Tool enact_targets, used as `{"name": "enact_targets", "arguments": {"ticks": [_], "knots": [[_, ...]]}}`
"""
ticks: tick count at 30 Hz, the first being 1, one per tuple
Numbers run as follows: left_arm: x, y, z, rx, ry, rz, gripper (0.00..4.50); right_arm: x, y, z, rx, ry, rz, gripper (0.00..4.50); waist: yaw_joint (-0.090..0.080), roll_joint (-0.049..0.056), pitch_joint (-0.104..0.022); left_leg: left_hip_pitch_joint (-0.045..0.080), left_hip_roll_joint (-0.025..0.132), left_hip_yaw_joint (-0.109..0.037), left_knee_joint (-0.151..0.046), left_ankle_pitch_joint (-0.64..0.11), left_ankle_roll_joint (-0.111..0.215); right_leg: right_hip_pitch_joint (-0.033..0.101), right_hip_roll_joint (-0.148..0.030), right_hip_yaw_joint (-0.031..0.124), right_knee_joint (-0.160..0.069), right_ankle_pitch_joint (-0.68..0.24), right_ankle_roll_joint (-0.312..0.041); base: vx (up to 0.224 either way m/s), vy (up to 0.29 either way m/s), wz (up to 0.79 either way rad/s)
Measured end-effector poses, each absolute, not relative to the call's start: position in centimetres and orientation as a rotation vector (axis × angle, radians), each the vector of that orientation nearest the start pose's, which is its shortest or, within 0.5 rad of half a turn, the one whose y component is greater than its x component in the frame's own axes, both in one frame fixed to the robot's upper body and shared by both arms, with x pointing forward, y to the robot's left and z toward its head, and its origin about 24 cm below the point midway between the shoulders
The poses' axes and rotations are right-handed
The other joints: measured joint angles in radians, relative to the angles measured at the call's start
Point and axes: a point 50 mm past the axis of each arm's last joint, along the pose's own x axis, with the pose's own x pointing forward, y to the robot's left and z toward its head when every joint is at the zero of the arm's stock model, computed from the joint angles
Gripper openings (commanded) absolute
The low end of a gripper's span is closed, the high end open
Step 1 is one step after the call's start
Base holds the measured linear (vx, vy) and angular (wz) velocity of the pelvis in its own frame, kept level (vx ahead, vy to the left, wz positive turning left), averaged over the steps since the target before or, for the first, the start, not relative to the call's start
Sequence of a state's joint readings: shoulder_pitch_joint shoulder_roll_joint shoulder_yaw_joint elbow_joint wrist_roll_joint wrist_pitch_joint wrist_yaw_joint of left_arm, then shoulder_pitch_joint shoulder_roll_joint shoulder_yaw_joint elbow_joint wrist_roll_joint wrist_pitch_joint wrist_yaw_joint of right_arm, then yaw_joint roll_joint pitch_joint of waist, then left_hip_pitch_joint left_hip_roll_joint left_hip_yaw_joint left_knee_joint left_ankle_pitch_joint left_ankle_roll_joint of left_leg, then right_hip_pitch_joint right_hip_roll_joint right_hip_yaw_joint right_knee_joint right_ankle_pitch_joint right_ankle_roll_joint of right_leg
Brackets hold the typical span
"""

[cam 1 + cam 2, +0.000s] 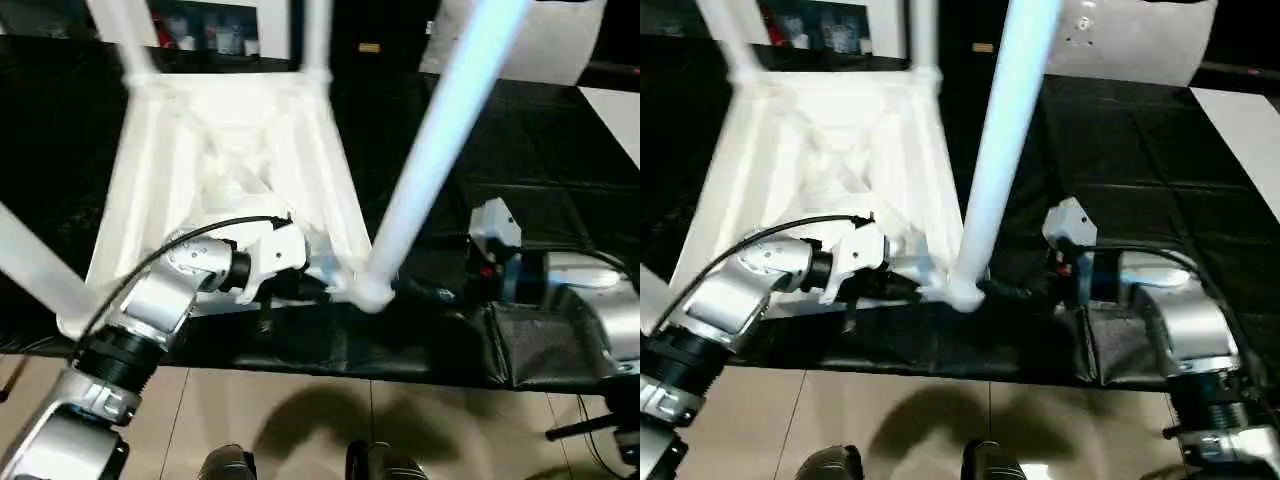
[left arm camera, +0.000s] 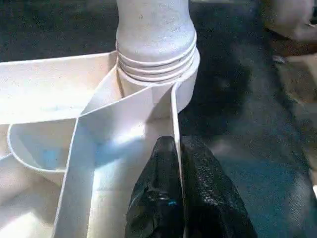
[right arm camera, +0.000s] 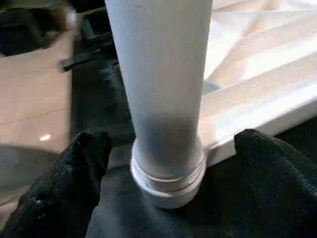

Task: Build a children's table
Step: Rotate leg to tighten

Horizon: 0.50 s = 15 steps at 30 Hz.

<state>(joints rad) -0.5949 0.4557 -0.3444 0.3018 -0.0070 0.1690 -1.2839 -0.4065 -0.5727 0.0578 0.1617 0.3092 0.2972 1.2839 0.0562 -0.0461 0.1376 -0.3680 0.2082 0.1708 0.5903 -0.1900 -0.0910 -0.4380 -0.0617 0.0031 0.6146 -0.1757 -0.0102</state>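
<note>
Children's table (image 1: 230,150) upside down on worktop (image 1: 540,150) | four legs socketed | left gripper (image 2: 176,198) fingers pinch rim rib | right gripper (image 3: 168,163) fingers wide around near leg (image 3: 161,84) | likely tightening and flipping left

The upside-down white plastic children's table (image 1: 230,150) looks smooth and faintly glossy, its tapered tube leg (image 3: 161,84) matt white. The black work-table sheet (image 1: 540,170) looks creased and slightly shiny. Black gripper fingers (image 2: 198,198) show rough, grainy texture.
</note>
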Motion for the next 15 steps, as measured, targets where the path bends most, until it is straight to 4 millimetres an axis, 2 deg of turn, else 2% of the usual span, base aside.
{"name": "enact_targets", "arguments": {"ticks": [3,4,8,11,14,15], "knots": [[30.6,12.5,9.5,0.590,0.347,-1.530,0.00,28.9,-18.9,11.0,-0.190,0.257,1.352,4.02,0.002,0.000,0.000,0.000,0.000,0.000,0.000,0.000,0.000,0.000,0.000,0.000,0.000,0.000,-0.001,0.000,0.000,0.00],[30.6,12.4,9.5,0.594,0.347,-1.547,0.00,28.9,-18.8,11.0,-0.189,0.258,1.363,3.80,0.003,-0.001,0.000,0.000,0.000,0.000,0.000,0.000,0.000,0.000,0.000,-0.001,0.001,0.000,-0.001,0.000,0.000,0.00],[30.5,12.2,9.7,0.613,0.342,-1.610,0.00,28.9,-18.2,10.8,-0.173,0.258,1.427,3.52,0.006,-0.002,0.001,-0.001,0.000,0.000,0.001,0.000,0.000,0.000,0.000,-0.002,0.001,0.000,-0.001,0.000,0.000,0.00],[30.4,11.9,9.7,0.625,0.336,-1.638,0.00,28.7,-17.5,10.3,-0.146,0.263,1.475,3.14,0.006,-0.002,0.001,-0.001,0.000,0.000,0.001,0.001,0.000,0.000,0.000,-0.003,0.001,0.000,-0.001,0.000,0.000,0.00],[30.4,11.8,9.6,0.626,0.335,-1.650,0.00,28.6,-17.2,10.0,-0.121,0.273,1.506,3.07,0.005,-0.002,0.001,-0.002,0.000,0.000,0.001,0.001,0.000,-0.001,0.000,-0.003,0.001,0.000,-0.001,0.000,0.000,0.00],[30.4,11.8,9.6,0.627,0.337,-1.652,0.00,28.6,-17.2,10.0,-0.117,0.276,1.511,2.80,0.004,-0.002,0.001,-0.001,0.000,0.000,0.001,0.001,0.000,-0.001,0.000,-0.003,0.001,0.000,-0.001,0.000,0.000,0.00]]}}
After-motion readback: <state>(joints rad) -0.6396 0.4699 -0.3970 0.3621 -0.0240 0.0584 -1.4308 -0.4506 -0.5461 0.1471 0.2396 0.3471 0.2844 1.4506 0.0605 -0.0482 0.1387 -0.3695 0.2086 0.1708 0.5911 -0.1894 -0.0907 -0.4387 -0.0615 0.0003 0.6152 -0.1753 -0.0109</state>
